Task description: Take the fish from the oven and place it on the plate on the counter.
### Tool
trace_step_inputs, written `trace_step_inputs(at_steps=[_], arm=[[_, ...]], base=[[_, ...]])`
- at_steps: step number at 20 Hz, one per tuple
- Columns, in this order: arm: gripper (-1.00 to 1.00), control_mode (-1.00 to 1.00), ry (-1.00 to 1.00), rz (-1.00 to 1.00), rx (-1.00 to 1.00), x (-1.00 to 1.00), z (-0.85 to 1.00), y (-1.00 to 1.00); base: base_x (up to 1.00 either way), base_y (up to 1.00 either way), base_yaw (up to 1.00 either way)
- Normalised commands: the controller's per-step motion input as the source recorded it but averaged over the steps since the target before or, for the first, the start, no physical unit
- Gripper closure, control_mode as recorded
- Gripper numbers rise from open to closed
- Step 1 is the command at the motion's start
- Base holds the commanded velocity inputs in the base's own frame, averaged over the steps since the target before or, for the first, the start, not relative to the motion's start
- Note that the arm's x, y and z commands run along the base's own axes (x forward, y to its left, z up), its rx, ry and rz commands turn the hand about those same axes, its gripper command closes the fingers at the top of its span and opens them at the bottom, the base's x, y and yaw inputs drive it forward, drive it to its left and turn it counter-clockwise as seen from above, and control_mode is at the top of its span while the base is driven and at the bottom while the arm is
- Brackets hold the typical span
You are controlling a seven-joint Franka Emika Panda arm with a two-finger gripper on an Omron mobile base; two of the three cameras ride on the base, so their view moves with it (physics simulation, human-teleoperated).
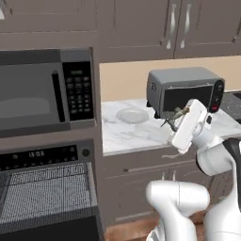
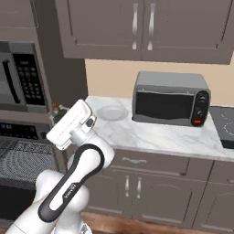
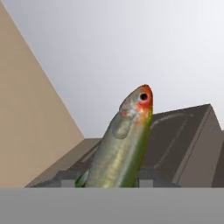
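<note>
End effector (image 1: pixel 175 115) raised above the table (image 1: pixel 127 134), in front of the silver toaster oven (image 1: pixel 186 92) as the left base view has it; closed on the fish (image 1: pixel 177 113). Fish sticks out past the hand as a small olive-green sliver, clear of any surface. From the right base view the hand is tilted, with the fish (image 2: pixel 56 109) just showing at its upper left end, near the oven column.

Hand view: fish (image 3: pixel 124 144) rises from the bottom edge, head up, olive-yellow body, red-orange patch round a dark eye. Fingertips themselves hidden below the fish. Behind it a dark grey boxy top, and a tan wall to the left.

Plate (image 1: pixel 132 116), pale, round, lies flat on the table, left of the toaster oven and well apart from the fish; nothing on it. Same plate (image 2: pixel 112 112) in the right base view sits between the arm's hand and the toaster oven (image 2: pixel 170 98).

Oven (image 1: pixel 44 188) stands lower left, door down, wire-mesh rack (image 1: pixel 47 193) bare. Microwave (image 1: pixel 47 89) with keypad directly above it. Black cooktop (image 2: pixel 224 125) at the far right of the table.
</note>
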Motion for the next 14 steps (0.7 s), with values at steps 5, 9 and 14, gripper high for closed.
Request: trace_step_inputs(at_steps=[5, 9, 14], arm=[[1.0, 1.0, 0.0, 0.0, 0.0, 0.0, 0.0, 0.0], [1.0, 1.0, 0.0, 0.0, 0.0, 0.0, 0.0, 0.0], [1.0, 1.0, 0.0, 0.0, 0.0, 0.0, 0.0, 0.0]], base=[[0.72, -0.73, 0.09], [0.42, 0.0, 0.06], [0.66, 0.07, 0.14]])
